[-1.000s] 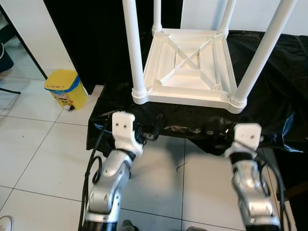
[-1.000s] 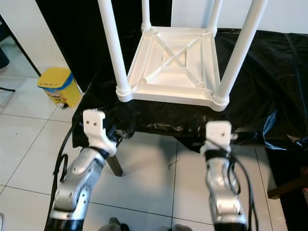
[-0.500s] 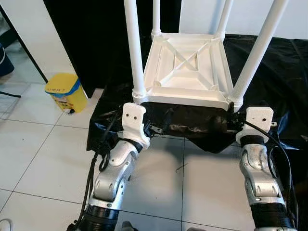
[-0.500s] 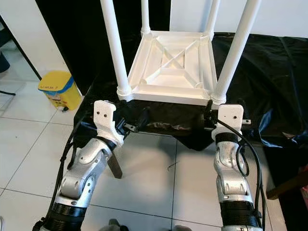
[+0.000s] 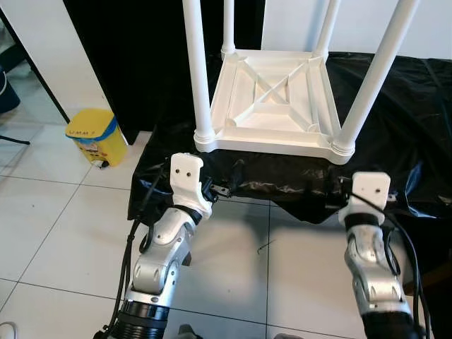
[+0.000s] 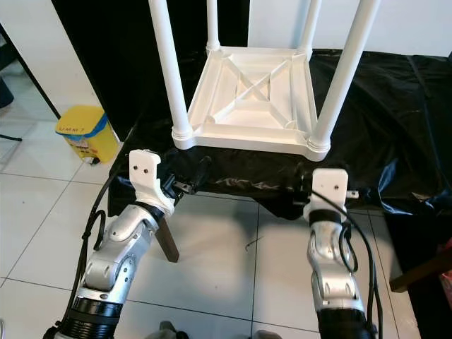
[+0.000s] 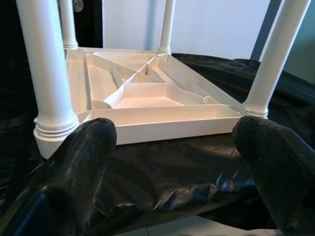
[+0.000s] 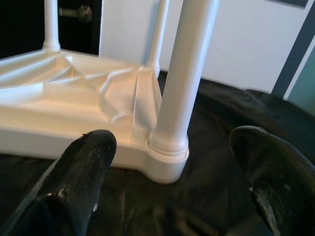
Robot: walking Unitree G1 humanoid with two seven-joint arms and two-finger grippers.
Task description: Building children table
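A white plastic children's table (image 5: 272, 106) lies upside down on a black-covered bench (image 5: 417, 134), its four round legs pointing up. My left gripper (image 5: 227, 180) hovers just in front of the bench edge, below the near-left leg (image 5: 198, 70). In the left wrist view its fingers (image 7: 74, 172) stand wide apart and open, with the table's near rim (image 7: 162, 129) beyond them. My right gripper (image 5: 339, 187) sits below the near-right leg (image 5: 369, 81). It is open too, its fingers (image 8: 81, 174) spread either side of that leg's base (image 8: 170, 147) without touching it.
A yellow bin (image 5: 95, 134) stands on the white tiled floor at the left. A black door stands behind the bench. A dark wooden bench leg (image 6: 168, 244) shows under the cloth, and a wooden piece (image 6: 424, 272) pokes in at the right edge.
Both grippers rose to the bench edge under the table's near corners, then dropped back and away a little. Both stayed open and the white table did not move.
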